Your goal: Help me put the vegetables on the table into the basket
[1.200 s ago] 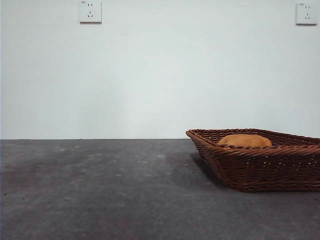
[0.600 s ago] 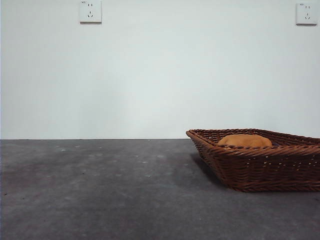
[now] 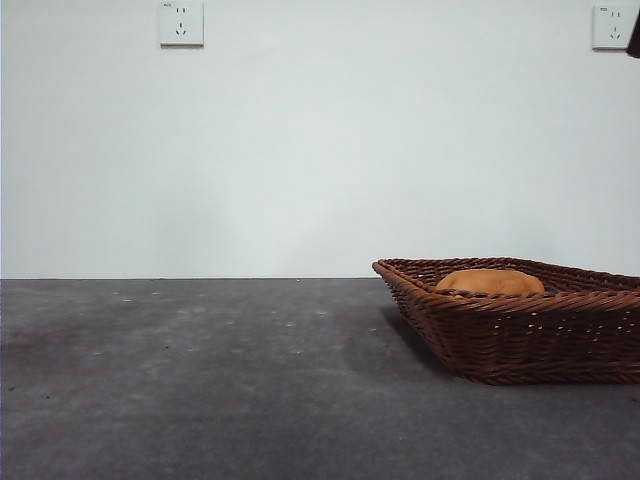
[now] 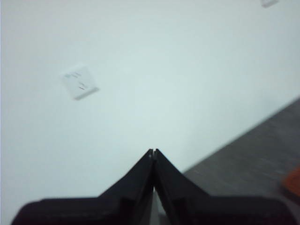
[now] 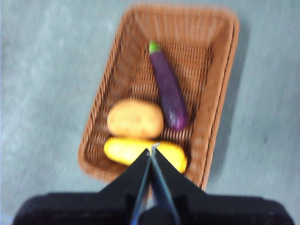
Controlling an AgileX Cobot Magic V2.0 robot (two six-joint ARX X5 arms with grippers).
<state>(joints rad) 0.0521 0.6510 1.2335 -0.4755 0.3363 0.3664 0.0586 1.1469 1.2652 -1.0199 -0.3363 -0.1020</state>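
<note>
From across the table (image 3: 200,380), low down, the basket (image 3: 520,340) sits at the right side, and over its braided rim only the rounded top of the potato (image 3: 490,281) shows. A black tip of an arm pokes in at the top right corner, beside a wall socket (image 3: 612,26); a second socket (image 3: 180,22) hangs on the wall to the left.

The right wrist camera, looking down from well above, gives what the low view hides: all three vegetables lie inside the basket (image 5: 164,89). The corn cob (image 5: 145,153) lies along one end wall, the potato (image 5: 135,118) just beside it, and the eggplant (image 5: 168,90) stretches lengthwise next to the potato. The right gripper (image 5: 152,151) hangs above the corn, jaws pressed together, holding nothing.

The left gripper (image 4: 153,152) is raised, its jaws also pressed together and empty, facing the white wall and a socket (image 4: 78,82), with a strip of table at the edge.
</note>
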